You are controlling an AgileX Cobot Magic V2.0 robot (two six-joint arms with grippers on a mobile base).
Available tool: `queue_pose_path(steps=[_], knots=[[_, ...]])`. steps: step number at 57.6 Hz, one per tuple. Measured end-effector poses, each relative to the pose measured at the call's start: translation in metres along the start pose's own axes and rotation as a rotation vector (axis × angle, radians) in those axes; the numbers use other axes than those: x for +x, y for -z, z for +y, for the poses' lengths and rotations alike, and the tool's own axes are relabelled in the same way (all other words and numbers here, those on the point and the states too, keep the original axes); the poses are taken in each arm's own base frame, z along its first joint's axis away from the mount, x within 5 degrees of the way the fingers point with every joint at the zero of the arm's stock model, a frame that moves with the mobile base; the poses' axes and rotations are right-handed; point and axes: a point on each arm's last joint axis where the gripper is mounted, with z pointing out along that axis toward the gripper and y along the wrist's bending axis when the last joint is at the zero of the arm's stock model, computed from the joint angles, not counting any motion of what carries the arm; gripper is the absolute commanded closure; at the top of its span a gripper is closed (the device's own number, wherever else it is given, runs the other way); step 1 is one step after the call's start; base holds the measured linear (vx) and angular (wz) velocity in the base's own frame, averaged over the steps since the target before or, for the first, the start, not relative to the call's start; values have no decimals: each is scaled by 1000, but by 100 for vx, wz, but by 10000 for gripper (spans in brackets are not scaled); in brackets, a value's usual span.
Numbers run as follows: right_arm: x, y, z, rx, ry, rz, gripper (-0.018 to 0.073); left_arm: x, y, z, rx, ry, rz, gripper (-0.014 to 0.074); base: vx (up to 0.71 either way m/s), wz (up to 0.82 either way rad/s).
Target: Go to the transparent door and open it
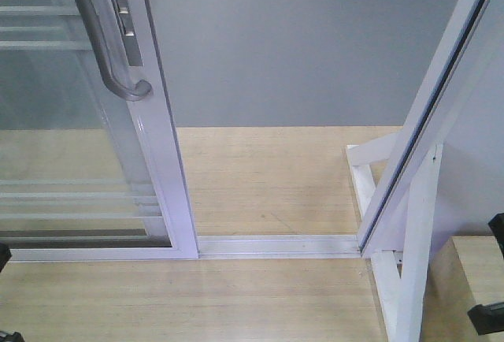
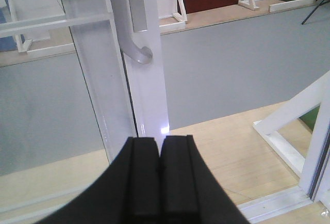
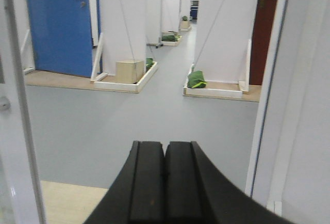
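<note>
You are looking down in the front view at the transparent door (image 1: pixel 169 169), which is filling the left side of the frame, its glossy white stile running from the top centre-left down to the floor track (image 1: pixel 276 245) at the bottom. The curved silver-grey pull handle (image 1: pixel 98 42) is sitting in the upper left, its hooked lower end curling toward the stile. To the right of the stile a gap is showing, with wooden flooring (image 1: pixel 268 176) and grey floor beyond, and a slanted white support frame (image 1: pixel 409 239) is standing at the right edge. In the left wrist view, your left gripper (image 2: pixel 160 182) is sitting at the bottom centre with its black fingers pressed together and holding nothing, apart from the door, directly below the handle's hook in the frame. In the right wrist view, your right gripper (image 3: pixel 165 182) is likewise showing its fingers pressed together and empty, pointing through the gap toward a blue door (image 3: pixel 59 22) in the upper left.
</note>
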Motion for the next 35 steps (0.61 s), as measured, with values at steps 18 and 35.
queue_pose_path(steps=[18, 35], knots=[[0, 0, -2, 42, -45, -1, 564, 0, 0, 0, 0, 0, 0, 594, 0, 0], [0, 0, -2, 42, -45, 0, 564, 0, 0, 0, 0, 0, 0, 594, 0, 0]])
